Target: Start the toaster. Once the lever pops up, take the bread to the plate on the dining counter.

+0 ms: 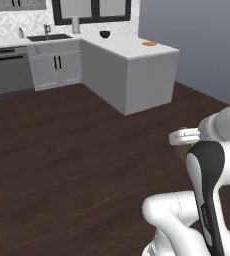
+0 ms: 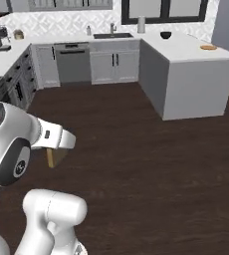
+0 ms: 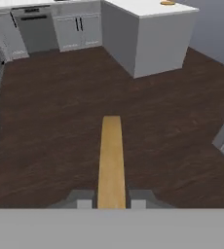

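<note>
Near end of the bread (image 3: 111,160) hidden between claw (image 3: 111,199) fingers.

We see open dark floor (image 2: 136,149) ahead up to the dining counter (image 2: 196,89); its top is bare around the plate (image 2: 208,47).

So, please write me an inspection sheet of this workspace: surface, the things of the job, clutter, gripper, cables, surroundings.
Surface: dining counter, white top, light grey sides, standing across the dark wood floor from the robot.
Job's things: plate lies near the counter's right edge, nothing on it; bread is held edge-on, out in front of the hand.
Clutter: black bowl on the counter top, apart from the plate.
Gripper: gripper shut on the bread, over the floor.
Cables: nothing seen.
Surroundings: sink under the window, dishwasher, grey cabinets.
</note>
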Robot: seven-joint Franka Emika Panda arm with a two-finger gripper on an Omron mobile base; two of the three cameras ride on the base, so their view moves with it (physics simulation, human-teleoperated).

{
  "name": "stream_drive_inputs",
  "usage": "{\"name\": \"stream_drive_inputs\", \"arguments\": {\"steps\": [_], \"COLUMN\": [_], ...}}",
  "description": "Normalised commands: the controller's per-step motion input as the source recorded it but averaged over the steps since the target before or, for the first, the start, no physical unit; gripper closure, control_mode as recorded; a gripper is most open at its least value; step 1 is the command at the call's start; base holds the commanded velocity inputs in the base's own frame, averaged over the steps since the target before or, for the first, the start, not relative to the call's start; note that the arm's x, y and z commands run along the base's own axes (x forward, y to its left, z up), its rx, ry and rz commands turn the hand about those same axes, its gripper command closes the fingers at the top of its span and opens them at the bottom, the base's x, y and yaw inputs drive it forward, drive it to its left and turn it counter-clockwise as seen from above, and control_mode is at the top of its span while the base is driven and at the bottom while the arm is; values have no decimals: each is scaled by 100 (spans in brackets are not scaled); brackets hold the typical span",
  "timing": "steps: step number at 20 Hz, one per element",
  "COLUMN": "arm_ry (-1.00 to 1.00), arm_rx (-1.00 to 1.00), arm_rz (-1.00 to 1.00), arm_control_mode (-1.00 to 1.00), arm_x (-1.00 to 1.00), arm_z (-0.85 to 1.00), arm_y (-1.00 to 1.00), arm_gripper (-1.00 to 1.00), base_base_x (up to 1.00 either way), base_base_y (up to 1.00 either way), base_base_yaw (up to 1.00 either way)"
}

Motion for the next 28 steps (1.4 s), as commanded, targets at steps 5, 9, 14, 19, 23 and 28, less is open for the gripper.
{"name": "stream_drive_inputs", "arguments": {"steps": [5, 9, 14, 19, 23, 28], "arm_ry": [0, 0, 0, 0, 0, 0], "arm_rx": [0, 0, 0, 0, 0, 0], "arm_rz": [0, 0, 0, 0, 0, 0], "arm_control_mode": [100, 100, 100, 100, 100, 100], "arm_x": [0, 0, 0, 0, 0, 0], "arm_z": [0, 0, 0, 0, 0, 0], "arm_y": [0, 0, 0, 0, 0, 0], "arm_gripper": [100, 100, 100, 100, 100, 100], "base_base_x": [5, 75, 100, 100, 100, 100], "base_base_y": [23, 57, 70, 83, 84, 78], "base_base_yaw": [-87, -37, -22, -21, -20, -18]}}
